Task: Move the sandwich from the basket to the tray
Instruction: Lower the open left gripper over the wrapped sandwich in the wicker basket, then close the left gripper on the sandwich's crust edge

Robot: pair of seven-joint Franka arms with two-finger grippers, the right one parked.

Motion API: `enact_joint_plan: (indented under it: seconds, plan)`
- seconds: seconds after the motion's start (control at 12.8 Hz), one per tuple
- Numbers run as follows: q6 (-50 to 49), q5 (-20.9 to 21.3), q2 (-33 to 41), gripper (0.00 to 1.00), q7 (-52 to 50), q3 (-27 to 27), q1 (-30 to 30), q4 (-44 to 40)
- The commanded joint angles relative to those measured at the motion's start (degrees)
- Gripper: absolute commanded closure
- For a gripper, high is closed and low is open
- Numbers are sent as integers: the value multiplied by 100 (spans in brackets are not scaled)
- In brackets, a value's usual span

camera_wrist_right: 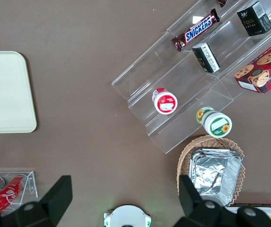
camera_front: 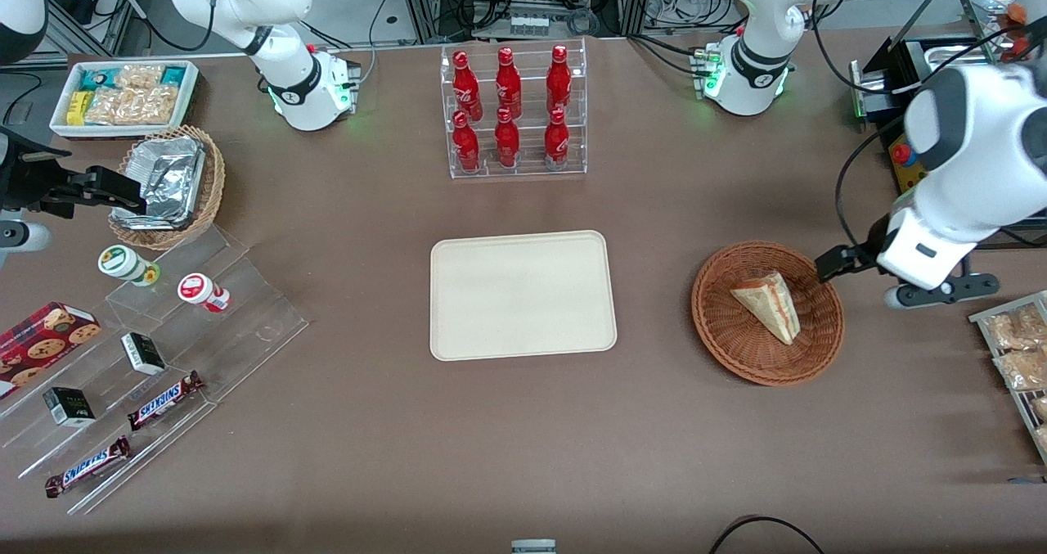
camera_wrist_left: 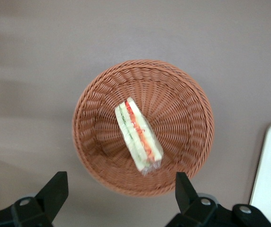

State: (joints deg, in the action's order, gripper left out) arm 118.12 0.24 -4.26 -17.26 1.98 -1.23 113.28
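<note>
Nearest the front camera runs a bare strip of brown desk (camera_front: 523,456), matte and evenly lit. Toward the parked arm's end, clear stepped shelves (camera_front: 164,358) carry two Snickers bars (camera_front: 164,400), small dark boxes, a cookie box (camera_front: 45,335) and two round tubs. Farther from the camera there, a tan basket (camera_front: 168,186) holds foil containers, and a white bin (camera_front: 123,96) holds snack packets. At the middle of the desk lies the tray (camera_front: 523,295), with nothing on it. Farther from the camera than the tray stands a clear rack of red bottles (camera_front: 511,112), and past the desk edge hang cables and metal framing. Toward the working arm's end sits the basket (camera_front: 767,313), well apart from the tray, with the sandwich (camera_front: 769,304) lying in it, filling stripe showing. The gripper (camera_wrist_left: 121,198) hovers above the basket's rim, its fingers (camera_wrist_left: 55,189) spread wide and grasping nothing. At the desk's edge a wire rack (camera_front: 1018,358) holds packets.
</note>
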Motion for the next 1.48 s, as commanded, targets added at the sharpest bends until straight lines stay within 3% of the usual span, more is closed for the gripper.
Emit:
enact_joint_plan:
  seconds: [0.0,0.31,1.41]
  plan:
    - [876,108,233,0,-1084,13,-27,878]
    - [1774,108,58,0,-1973,22,-79,1452]
    - [2681,116,-831,0,-2467,215,-185,1688]
